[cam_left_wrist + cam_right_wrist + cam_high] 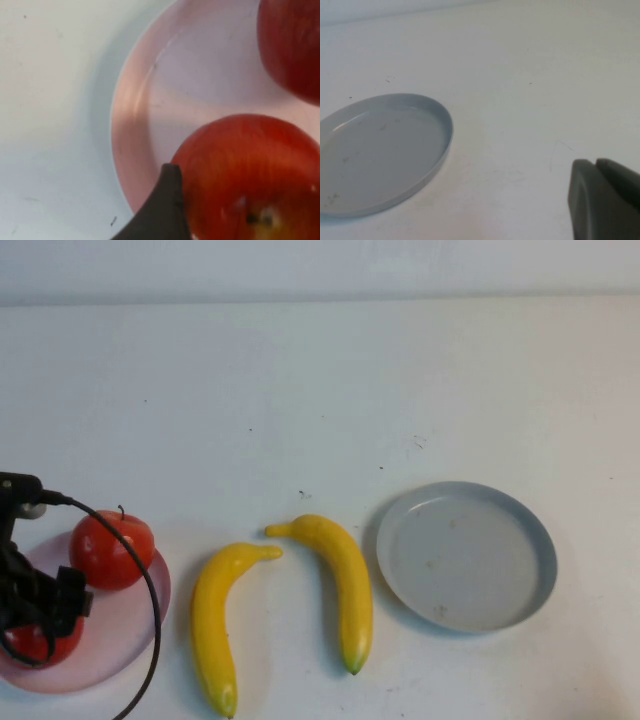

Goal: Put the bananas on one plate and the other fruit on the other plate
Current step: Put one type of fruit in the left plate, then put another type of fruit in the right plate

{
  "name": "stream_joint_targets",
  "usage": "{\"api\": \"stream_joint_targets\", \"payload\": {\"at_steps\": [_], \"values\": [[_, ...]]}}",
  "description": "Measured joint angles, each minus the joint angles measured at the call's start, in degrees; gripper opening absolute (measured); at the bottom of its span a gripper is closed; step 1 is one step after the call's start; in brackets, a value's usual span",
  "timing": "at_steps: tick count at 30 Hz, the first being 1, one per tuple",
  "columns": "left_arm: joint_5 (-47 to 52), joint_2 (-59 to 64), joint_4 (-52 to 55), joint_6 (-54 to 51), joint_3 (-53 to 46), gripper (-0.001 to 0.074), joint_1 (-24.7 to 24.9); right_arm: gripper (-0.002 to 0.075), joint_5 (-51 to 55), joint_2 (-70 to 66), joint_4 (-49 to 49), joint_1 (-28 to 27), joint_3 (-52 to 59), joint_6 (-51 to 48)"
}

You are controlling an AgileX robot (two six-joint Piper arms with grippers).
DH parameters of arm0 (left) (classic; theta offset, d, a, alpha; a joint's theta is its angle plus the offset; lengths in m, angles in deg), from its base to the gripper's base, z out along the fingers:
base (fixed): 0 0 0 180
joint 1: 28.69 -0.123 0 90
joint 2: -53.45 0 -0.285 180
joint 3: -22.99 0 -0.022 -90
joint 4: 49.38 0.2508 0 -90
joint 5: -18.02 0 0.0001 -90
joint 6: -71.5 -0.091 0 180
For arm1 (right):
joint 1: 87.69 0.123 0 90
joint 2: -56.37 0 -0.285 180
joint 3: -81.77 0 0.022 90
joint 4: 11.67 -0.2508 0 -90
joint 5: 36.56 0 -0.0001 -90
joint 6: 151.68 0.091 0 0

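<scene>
My left gripper (38, 623) is over the pale pink plate (125, 638) at the front left, open just above a red apple (40, 642). In the left wrist view this apple (250, 170) sits on the pink plate, with one dark finger (165, 210) at its side. The second red apple (112, 548) sits on the plate's far side and also shows in the left wrist view (292, 45). Two yellow bananas (215, 625) (340, 585) lie on the table between the plates. The grey-blue plate (465, 555) is empty. My right gripper (594, 162) is shut and empty, beside that plate (375, 155).
The left arm's black cable (150, 620) loops over the pink plate's right edge. The white table (320, 390) stretches back to the wall.
</scene>
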Motion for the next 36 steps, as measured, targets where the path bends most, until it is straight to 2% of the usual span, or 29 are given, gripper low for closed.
{"api": "stream_joint_targets", "payload": {"at_steps": [9,18,23,25,29,32,36], "values": [[0.7,-1.8,0.0,0.0,-2.2,0.0669,0.0,-0.0015,0.0,0.0,0.0,0.0,0.0,0.0],[1.2,-15.1,-0.9,0.3,-2.4,0.0669,0.0,-0.0015,0.0,0.0,0.0,0.0,0.0,0.0],[8.4,-24.1,-5.6,0.6,-2.4,0.0652,0.0,-0.0016,0.0,0.0,-0.1,0.0,0.0,0.0],[12.5,-28.6,-6.9,0.6,-2.6,0.055,0.0,-0.0015,0.0,0.0,-0.1,0.0,0.0,0.0],[17.5,-38.3,-7.3,0.6,-3.6,0.0171,0.0,-0.0015,0.0,0.0,-0.1,0.0,0.0,0.0],[19.9,-45.7,-8.2,0.6,-3.7,0.0057,0.0,-0.0015,0.1,0.0,-0.1,0.0,0.0,0.0],[21.1,-54.1,-11.1,0.6,-3.7,0.0013,0.0,-0.0015,0.1,0.0,-0.1,0.0,0.0,0.0]]}}
